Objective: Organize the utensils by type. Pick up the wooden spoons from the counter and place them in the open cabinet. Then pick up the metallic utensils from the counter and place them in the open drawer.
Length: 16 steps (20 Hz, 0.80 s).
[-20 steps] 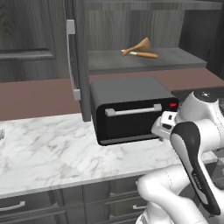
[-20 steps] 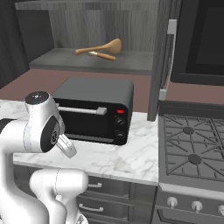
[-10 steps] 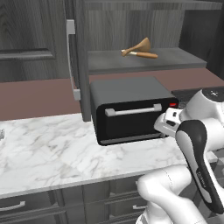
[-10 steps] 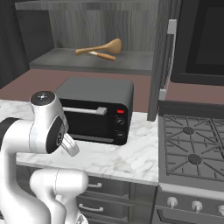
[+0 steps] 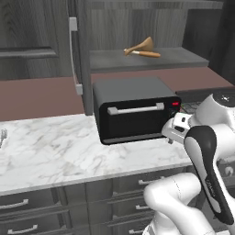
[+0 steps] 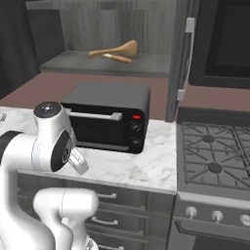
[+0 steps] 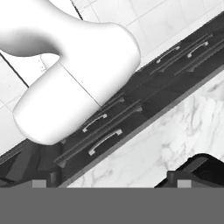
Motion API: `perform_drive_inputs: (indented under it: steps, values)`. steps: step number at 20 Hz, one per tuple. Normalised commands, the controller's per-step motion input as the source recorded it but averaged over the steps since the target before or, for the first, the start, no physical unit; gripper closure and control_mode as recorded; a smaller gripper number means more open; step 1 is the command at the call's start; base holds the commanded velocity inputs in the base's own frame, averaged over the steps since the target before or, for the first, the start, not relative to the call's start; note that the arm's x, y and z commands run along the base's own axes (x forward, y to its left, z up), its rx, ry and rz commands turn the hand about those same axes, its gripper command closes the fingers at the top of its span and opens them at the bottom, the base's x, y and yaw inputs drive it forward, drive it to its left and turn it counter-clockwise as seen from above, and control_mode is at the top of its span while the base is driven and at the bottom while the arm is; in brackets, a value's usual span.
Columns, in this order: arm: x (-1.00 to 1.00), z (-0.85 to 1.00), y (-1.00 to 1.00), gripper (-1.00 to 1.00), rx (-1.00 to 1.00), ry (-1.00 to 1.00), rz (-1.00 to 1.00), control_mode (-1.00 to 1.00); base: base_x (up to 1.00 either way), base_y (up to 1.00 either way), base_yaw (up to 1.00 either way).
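Both wooden spoons [image 5: 141,47] lie crossed on the grey shelf of the open cabinet [image 5: 151,62], and the right base view shows the spoons [image 6: 115,51] there too. On the marble counter [image 5: 55,151], a thin silver utensil [image 5: 2,136] pokes in at the far left edge, mostly cut off. My gripper [image 7: 109,183] is open and holds nothing. Its two dark fingertips [image 7: 43,180] stand wide apart, looking past the counter's front edge at shut drawer fronts. The open drawer is out of view.
A black toaster oven [image 5: 134,110] stands on the counter under the cabinet shelf. The open cabinet door [image 5: 79,55] with its silver bar handle hangs left of it. A gas stove [image 6: 215,151] and a dark microwave [image 6: 224,39] are to the right. My white arm [image 5: 209,151] is folded in front of the counter.
The arm's upper links have shifted slightly sideways and settled. The wooden spoons stay where they were on the shelf, and the jaws have stayed wide.
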Motion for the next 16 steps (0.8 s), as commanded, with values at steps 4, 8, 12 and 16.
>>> perform_drive_inputs:
  steps: [4, 8, 12, 16]
  values:
    - [0.00, 0.00, 0.00, -1.00, 0.00, 0.00, 0.00, 1.00, -0.49, 0.10, -0.01]
    - [0.00, 0.00, 0.00, -1.00, 0.00, 0.00, 0.00, 1.00, -0.24, 0.44, 0.01]
    - [0.00, 0.00, 0.00, -1.00, 0.00, 0.00, 0.00, 1.00, -0.18, 0.55, 0.08]
    - [0.00, 0.00, 0.00, -1.00, 0.00, 0.00, 0.00, 1.00, -0.14, 0.64, 0.20]
